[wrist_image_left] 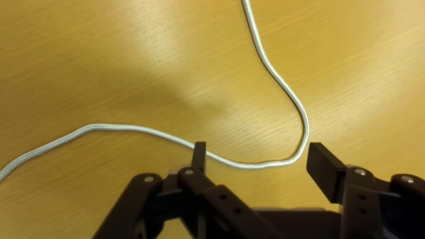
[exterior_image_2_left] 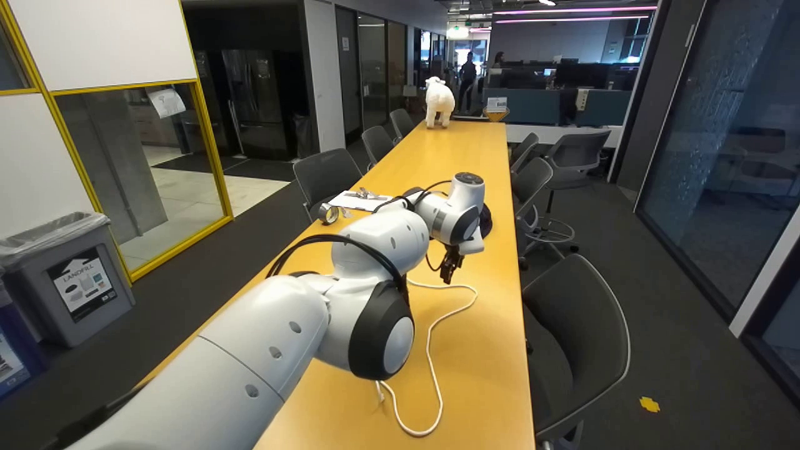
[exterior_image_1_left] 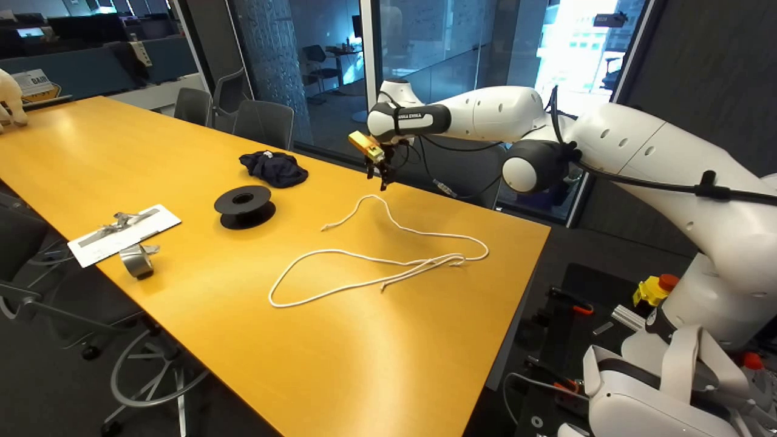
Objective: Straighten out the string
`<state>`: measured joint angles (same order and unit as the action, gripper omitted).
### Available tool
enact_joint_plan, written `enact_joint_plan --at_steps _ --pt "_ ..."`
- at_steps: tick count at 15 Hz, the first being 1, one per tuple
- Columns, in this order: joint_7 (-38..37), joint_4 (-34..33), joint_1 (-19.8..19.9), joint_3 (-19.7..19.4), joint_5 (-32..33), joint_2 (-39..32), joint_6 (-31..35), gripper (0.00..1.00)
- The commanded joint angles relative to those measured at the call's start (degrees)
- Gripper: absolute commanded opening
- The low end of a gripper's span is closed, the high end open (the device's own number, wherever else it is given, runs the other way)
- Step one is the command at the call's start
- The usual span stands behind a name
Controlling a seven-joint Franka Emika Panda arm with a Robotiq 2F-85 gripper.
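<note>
The string point(exterior_image_1_left: 428, 263) is being carried by the yellow-brown table point(exterior_image_1_left: 364, 364), below the gripper point(wrist_image_left: 257, 157), which is being held in the air, apart from the string. The gripper's fingers point(wrist_image_left: 198, 157) are being held wide apart. In the wrist view, a curve of the string is being framed between them, and a short stretch is being covered by one of them. In an exterior view, an arched stretch near one tip is being overhung by the gripper, while a wide loop is being spread farther off across the table.

A slim, off-white, braided look is being shown by the string. A wavy line is being traced by part of it, and several strands are being bunched and crossed where the loop is narrowing. One tip is being pointed toward a black spool point(exterior_image_1_left: 246, 208).

In an exterior view, LANDFILL is being displayed on the label point(exterior_image_2_left: 84, 284) of a grey bin point(exterior_image_2_left: 37, 290). Lettering ending in EMIKA is being borne by the white arm point(exterior_image_1_left: 507, 112), and BAIR is being shown on a sign point(exterior_image_1_left: 33, 77)
</note>
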<state>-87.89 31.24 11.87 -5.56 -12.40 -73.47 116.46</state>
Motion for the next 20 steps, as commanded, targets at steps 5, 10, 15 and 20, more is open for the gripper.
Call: enact_joint_plan --at_steps 5,10,15,20 --pt "19.29 1.69 -1.05 6.59 -0.62 2.24 -8.49 1.00" --pt "31.44 4.71 -1.82 9.64 -0.38 4.62 -13.74 1.00" --pt "41.82 8.64 -1.58 8.41 2.45 10.13 -26.64 1.00" --pt "52.76 17.27 -0.62 8.86 4.16 17.11 -37.39 1.00"
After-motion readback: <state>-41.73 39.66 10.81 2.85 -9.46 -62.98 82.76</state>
